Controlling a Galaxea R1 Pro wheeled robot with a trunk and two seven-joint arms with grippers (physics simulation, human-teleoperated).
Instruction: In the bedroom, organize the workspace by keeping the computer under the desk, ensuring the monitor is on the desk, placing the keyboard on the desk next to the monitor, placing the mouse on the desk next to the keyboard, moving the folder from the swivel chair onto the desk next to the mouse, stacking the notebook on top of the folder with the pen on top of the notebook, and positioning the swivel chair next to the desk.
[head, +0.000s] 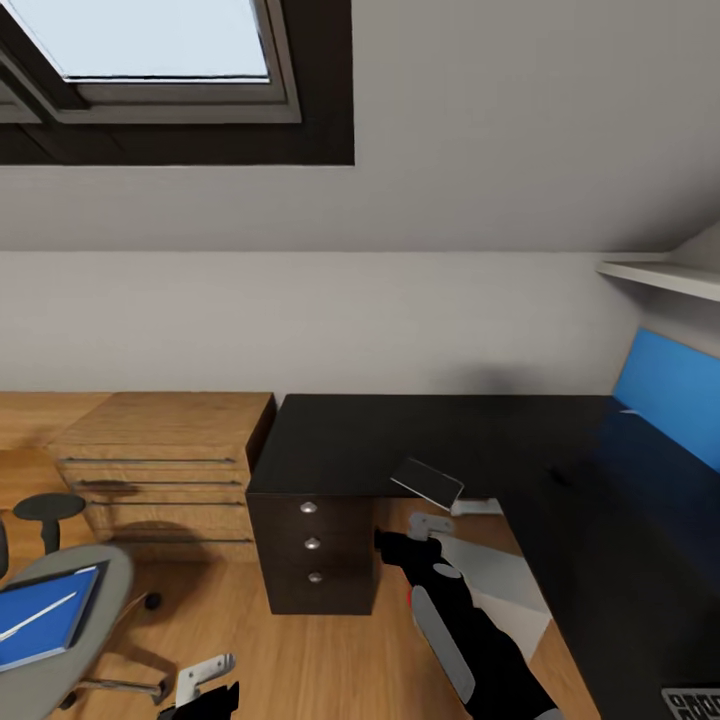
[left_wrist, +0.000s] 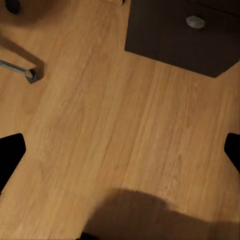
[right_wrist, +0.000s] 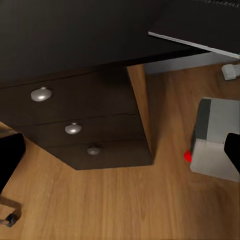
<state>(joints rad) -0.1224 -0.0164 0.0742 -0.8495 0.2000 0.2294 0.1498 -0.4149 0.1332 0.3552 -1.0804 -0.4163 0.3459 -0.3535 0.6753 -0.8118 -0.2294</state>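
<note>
- The right arm (head: 470, 630) reaches forward from the bottom of the head view, black and grey, and ends in the right jaws (head: 392, 541), which point at the dark drawer unit (head: 312, 545).
- In the right wrist view the two dark fingertips (right_wrist: 10, 160) sit at opposite edges of the picture, so the right jaws are spread open and hold nothing.
- Ahead of the right jaws, the drawer unit shows three round silver knobs (right_wrist: 73, 128) in a column.
- Beside the right jaws, on the wood floor (left_wrist: 125, 130), lies the light grey computer (right_wrist: 217, 142) with its darker end face, under the edge of the black worktop (head: 450, 440).
- The left jaws (head: 200, 690) hang low over the floor. Their fingertips (left_wrist: 11, 155) also stand far apart, open and empty.
- To the outer side of the left jaws stands the swivel chair (head: 60, 640), with a blue folder (head: 45, 620) on its grey seat and a thin white pen (head: 38, 616) on top of it.
- Beyond the left jaws, a light-wood chest (head: 165, 460) stands against the wall, touching the drawer unit.
- A keyboard (head: 693, 702) corner shows on the worktop, outward of the right arm.
</note>
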